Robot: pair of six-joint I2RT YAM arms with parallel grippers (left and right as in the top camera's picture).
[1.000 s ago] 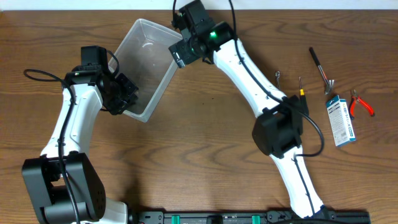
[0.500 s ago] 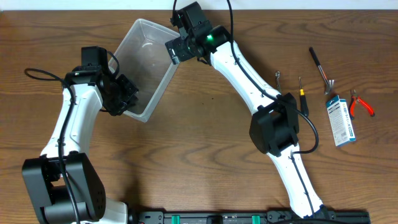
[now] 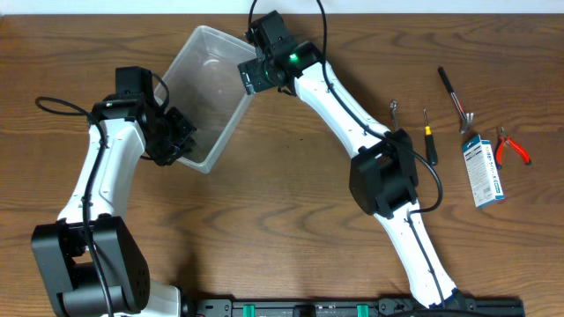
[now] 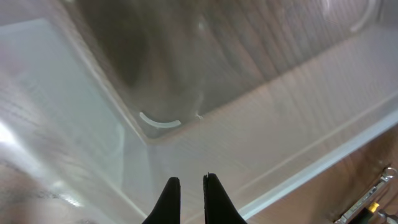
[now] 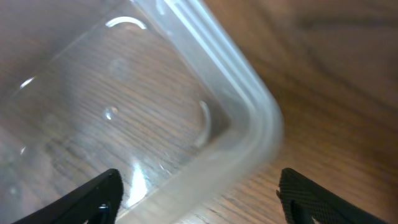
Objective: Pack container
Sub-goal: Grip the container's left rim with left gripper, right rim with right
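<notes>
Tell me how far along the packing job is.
Nothing is packed yet: the container is empty. In hand: the left pincer appears to pinch its near rim, and the right pincer is open around the far corner. Remaining: the pliers, screwdriver and box lie outside it.

This looks like a robot lab or workshop (hard to be sure): two white robot arms at a brown wooden table, with red pliers and a screwdriver on it.
</notes>
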